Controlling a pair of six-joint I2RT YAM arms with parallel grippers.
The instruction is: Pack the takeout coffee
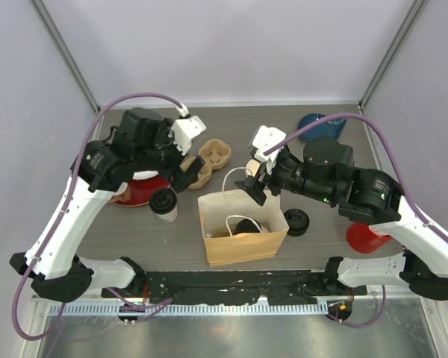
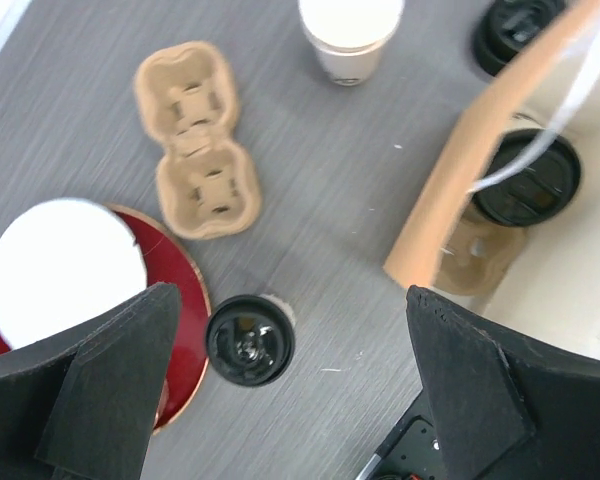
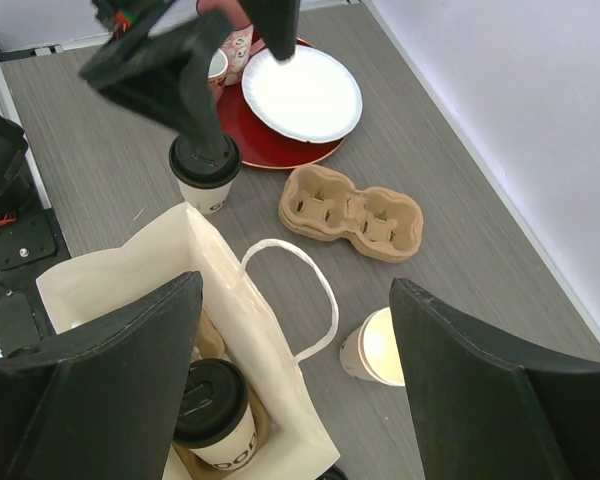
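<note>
One takeout coffee cup (image 1: 164,203) with a black lid stands on the table left of the paper bag (image 1: 209,224). My left gripper (image 1: 175,177) hangs well above it, open; in the left wrist view the cup (image 2: 250,340) sits between the wide-apart fingers (image 2: 110,380) without touching them. A second lidded cup (image 3: 212,410) stands inside the bag (image 3: 220,290) in a cardboard holder. My right gripper (image 3: 295,390) is open and empty over the bag's far rim (image 1: 243,195).
A lidless white cup (image 1: 252,168) stands behind the bag. A cardboard cup carrier (image 1: 209,160) lies further back. A red plate (image 1: 134,195) under a white plate sits at the left. Loose black lids (image 1: 296,221) and a red object (image 1: 366,237) are at the right.
</note>
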